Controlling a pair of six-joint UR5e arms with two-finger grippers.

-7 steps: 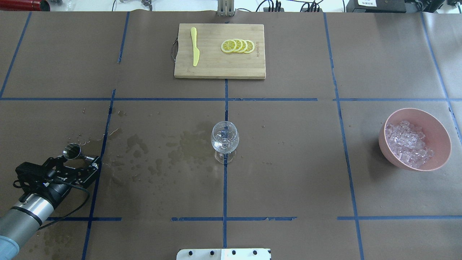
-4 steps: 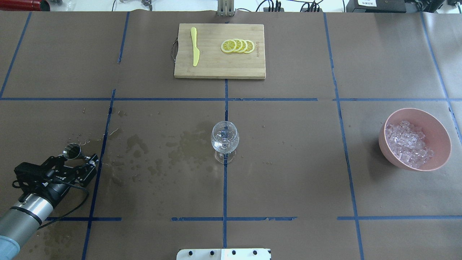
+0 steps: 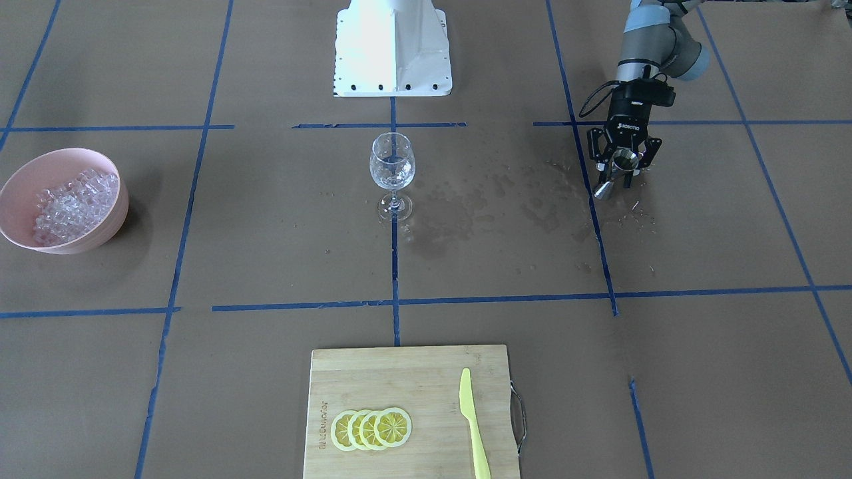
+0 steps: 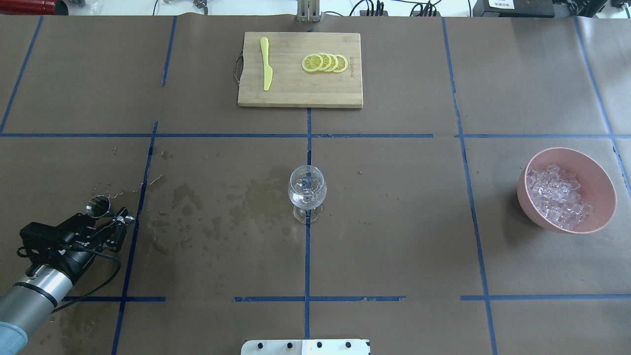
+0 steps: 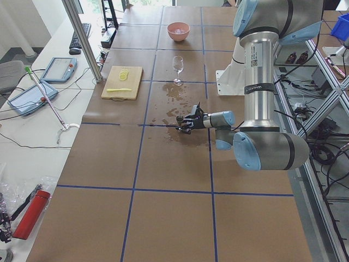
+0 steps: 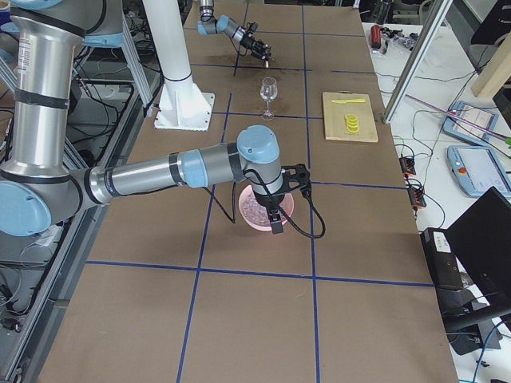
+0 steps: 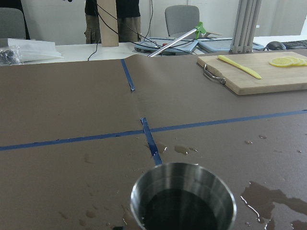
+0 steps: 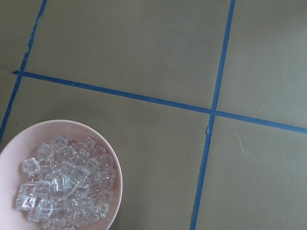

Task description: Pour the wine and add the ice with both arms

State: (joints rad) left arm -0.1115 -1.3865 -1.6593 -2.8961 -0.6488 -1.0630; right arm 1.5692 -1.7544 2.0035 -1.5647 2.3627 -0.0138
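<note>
Near left, left gripper point(image 4: 109, 222) closing on tilted jigger point(image 4: 98, 206). Right gripper point(image 6: 278, 215) by ice point(image 8: 62, 187): open or closed, impossible to tell.

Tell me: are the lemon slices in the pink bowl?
No, the lemon slices lie on the cutting board; the pink bowl holds ice.

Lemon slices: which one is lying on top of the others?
The lemon slice at the end nearest the yellow knife. Its whole round face shows; each of the others is partly covered.
</note>
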